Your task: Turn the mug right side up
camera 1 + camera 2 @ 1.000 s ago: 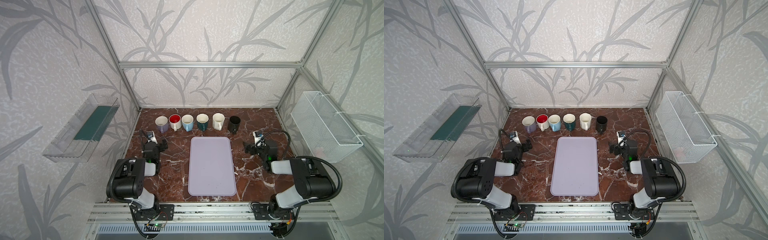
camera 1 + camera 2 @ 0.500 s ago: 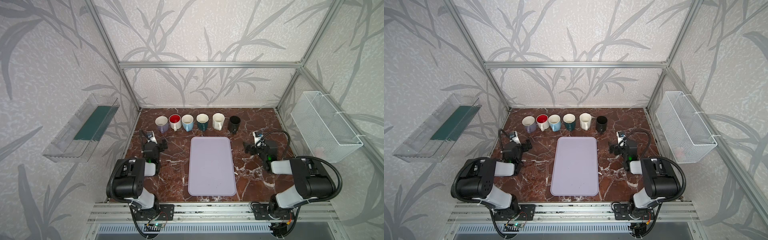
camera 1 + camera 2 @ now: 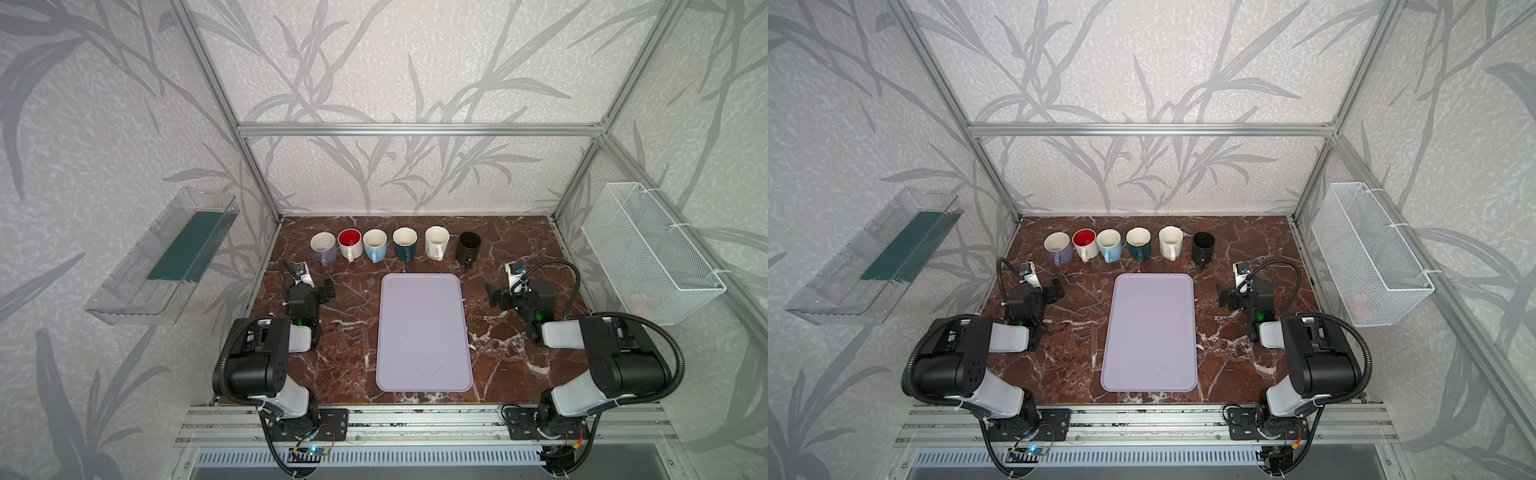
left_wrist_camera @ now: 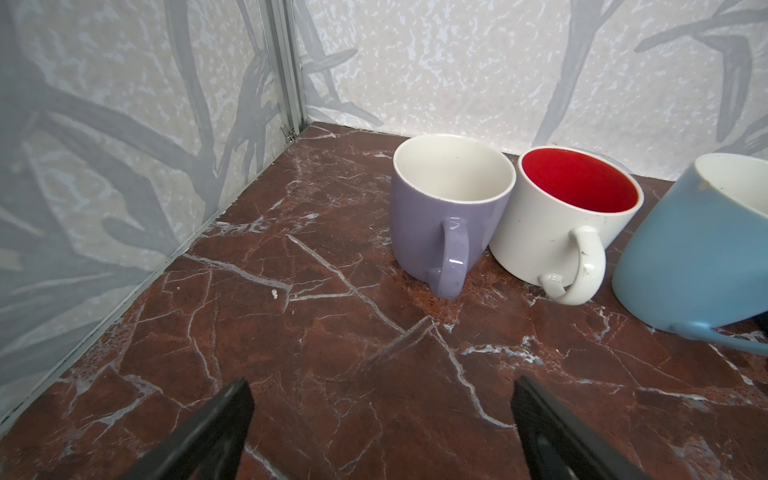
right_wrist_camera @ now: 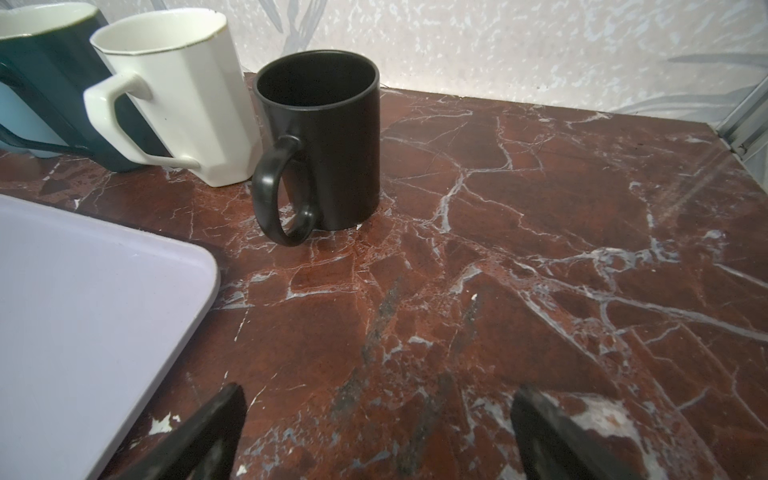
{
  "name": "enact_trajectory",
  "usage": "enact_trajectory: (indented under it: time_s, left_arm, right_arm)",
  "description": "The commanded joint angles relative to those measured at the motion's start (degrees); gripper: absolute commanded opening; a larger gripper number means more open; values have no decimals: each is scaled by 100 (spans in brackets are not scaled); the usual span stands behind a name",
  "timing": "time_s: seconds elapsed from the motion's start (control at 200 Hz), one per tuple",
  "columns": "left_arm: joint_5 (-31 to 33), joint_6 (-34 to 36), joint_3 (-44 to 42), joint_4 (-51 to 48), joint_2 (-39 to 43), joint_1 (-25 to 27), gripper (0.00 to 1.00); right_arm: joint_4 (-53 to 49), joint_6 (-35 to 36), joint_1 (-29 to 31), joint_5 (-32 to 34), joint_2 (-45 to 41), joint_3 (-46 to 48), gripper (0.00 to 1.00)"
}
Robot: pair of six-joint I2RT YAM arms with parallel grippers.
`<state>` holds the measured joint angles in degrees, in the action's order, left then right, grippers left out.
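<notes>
Six mugs (image 3: 405, 245) in row at table (image 3: 353, 324) back, behind tray (image 3: 424, 332); all mouth-up, axes vertical, handles twd front, insides bare. Basket (image 3: 648, 257) on R wall: sth pinkish, can't tell what. L gripper (image 4: 380, 395) & R gripper (image 5: 376, 399) both wide open, holding nothing.

6 mugs (image 3: 405, 245) upright, rims up, in row at table's rear.
</notes>
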<state>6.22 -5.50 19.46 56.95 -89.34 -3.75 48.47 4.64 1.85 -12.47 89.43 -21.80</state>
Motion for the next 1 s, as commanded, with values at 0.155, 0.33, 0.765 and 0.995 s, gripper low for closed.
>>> enact_trajectory:
  time_s: [0.155,0.33,0.765,0.995]
  left_arm:
    - [65,146,55,-26,-9,24,99]
    - [68,146,52,-21,-9,28,99]
    - [71,145,57,-26,-8,32,99]
    - [73,145,76,-52,-22,29,99]
  right_arm:
    - [397,-129,875,3263,-93,37,99]
    - [259,190,433,1169,-15,-85,99]
    - [-22,68,53,165,-101,-157,99]
    - [-22,63,53,166,-101,-151,99]
